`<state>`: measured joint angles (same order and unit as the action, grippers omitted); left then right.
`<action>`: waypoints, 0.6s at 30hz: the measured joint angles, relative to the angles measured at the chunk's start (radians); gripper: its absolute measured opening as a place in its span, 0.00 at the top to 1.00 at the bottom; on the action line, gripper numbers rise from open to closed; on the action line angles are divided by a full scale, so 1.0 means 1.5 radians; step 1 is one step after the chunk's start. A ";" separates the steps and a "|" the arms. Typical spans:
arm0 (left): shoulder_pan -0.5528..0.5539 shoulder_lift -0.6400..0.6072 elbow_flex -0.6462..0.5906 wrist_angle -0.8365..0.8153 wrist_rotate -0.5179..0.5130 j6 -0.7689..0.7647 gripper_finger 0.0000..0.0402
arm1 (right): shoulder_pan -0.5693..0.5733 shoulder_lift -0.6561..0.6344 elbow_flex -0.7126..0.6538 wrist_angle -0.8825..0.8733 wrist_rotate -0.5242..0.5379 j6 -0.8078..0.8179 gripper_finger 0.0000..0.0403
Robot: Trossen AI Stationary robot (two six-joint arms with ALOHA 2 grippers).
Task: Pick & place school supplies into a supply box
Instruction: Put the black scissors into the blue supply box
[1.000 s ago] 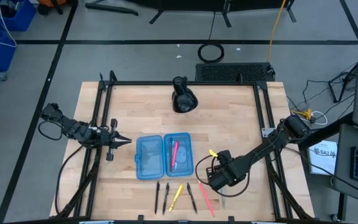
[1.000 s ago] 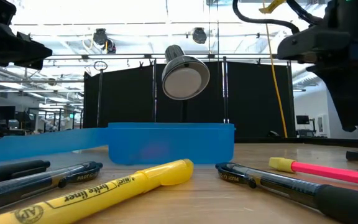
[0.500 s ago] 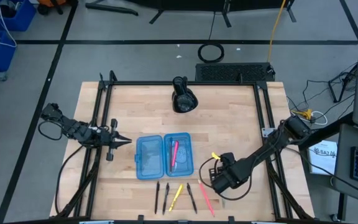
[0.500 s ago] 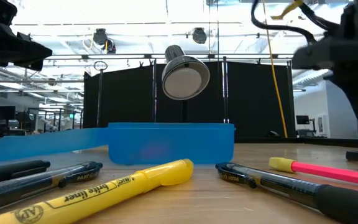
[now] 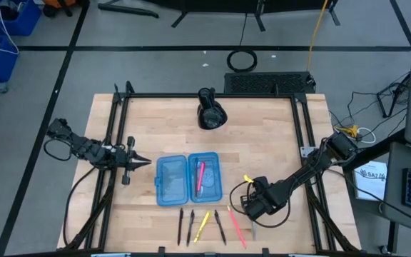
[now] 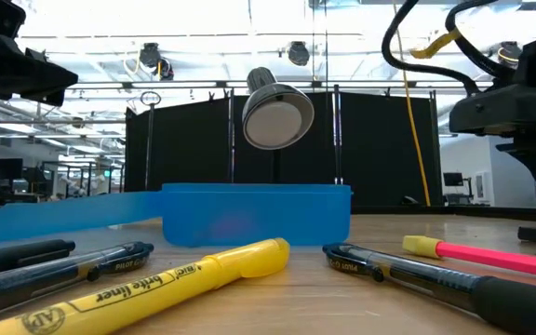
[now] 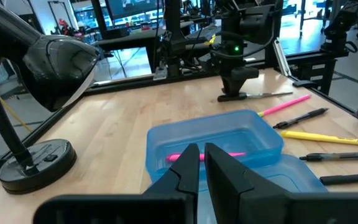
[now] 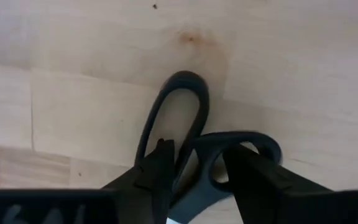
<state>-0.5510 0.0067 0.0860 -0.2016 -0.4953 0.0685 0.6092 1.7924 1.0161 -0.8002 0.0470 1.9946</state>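
The supply box (image 5: 171,180) lies open on the table, a pink pen (image 5: 200,175) in its right half. Near the table's near edge lie black pens (image 5: 190,225), a yellow highlighter (image 5: 203,225) and a pink pen (image 5: 236,227). The scissors (image 5: 254,230) lie to their right; their black handle loops (image 8: 173,112) fill the right wrist view. My right gripper (image 8: 197,149) is open, pointing down over those handles, one finger on either side of where the loops meet. My left gripper (image 5: 140,162) is shut, waiting left of the box. My right gripper comes at the scissors' handle loops (image 8: 229,146) from above, one finger (image 8: 157,168) over the longer loop and the other (image 8: 253,177) over the rounder loop. Whether the fingers touch the handles, I cannot tell. The scissors lie flat on the table.
A black desk lamp (image 5: 210,111) stands at the table's far middle, behind the box. Black frame rails (image 5: 116,143) run along the table's left and right sides. Bare wood lies between the box and the lamp.
My right gripper has shifted a little toward the table's near right corner, over the scissors. The box, the pens and my left arm have kept still.
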 joint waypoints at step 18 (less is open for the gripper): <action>0.000 0.000 0.000 0.000 0.000 -0.005 0.92 | -0.034 0.049 0.000 0.011 -0.052 -0.186 0.78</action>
<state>-0.5510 0.0067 0.0860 -0.2016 -0.4953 0.0612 0.5583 1.8660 1.0157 -0.7841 -0.0311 1.7153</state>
